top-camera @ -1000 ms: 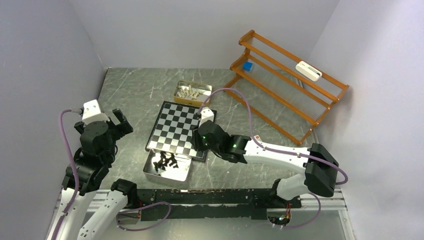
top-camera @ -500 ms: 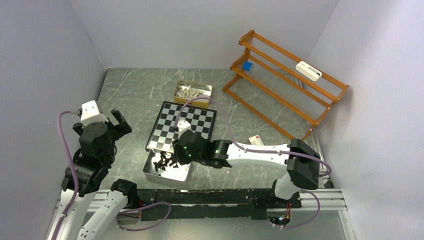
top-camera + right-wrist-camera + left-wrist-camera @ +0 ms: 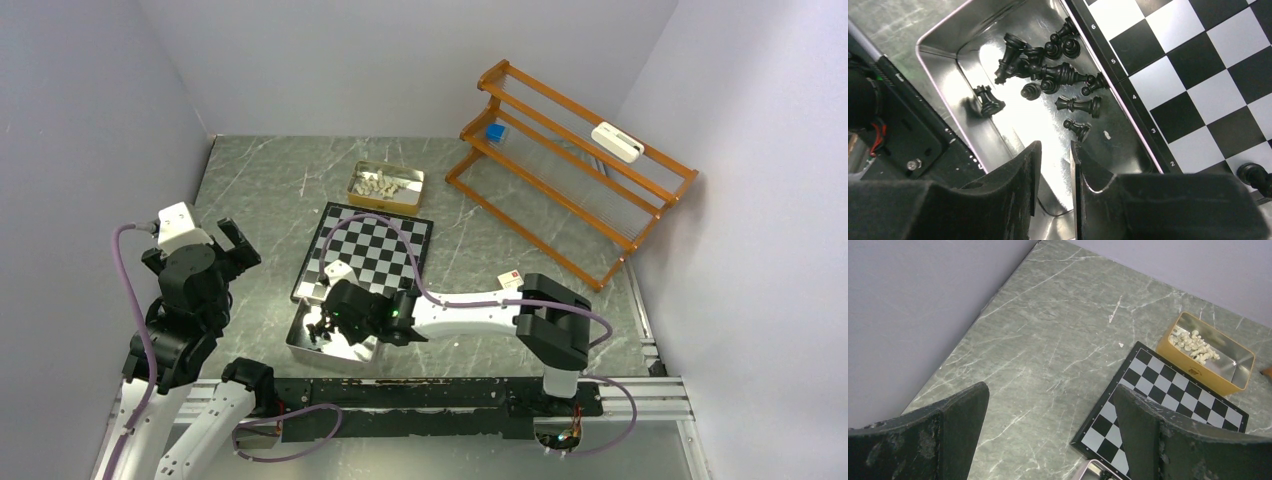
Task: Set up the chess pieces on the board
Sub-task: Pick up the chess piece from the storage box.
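Note:
The chequered board (image 3: 380, 250) lies mid-table, also in the left wrist view (image 3: 1178, 395) and the right wrist view (image 3: 1198, 65). Several black chess pieces (image 3: 1058, 75) lie jumbled in a silver tray (image 3: 948, 65) against the board's near edge. One black piece (image 3: 1255, 175) stands at the board's border. Cream-white pieces (image 3: 383, 184) fill a gold tin (image 3: 1208, 375) behind the board. My right gripper (image 3: 1054, 147) hovers over the tray (image 3: 300, 345), its jaws a narrow gap apart with nothing between them. My left gripper (image 3: 1048, 392) stands wide open and empty, left of the board.
An orange wire rack (image 3: 570, 170) stands at the back right, carrying a blue block (image 3: 494, 131) and a white object (image 3: 615, 141). A small card (image 3: 511, 279) lies right of the board. Grey walls close in the table on three sides.
My right arm has swung left and nearer, from over the board's near-right corner to over the silver tray. The left arm has barely moved.

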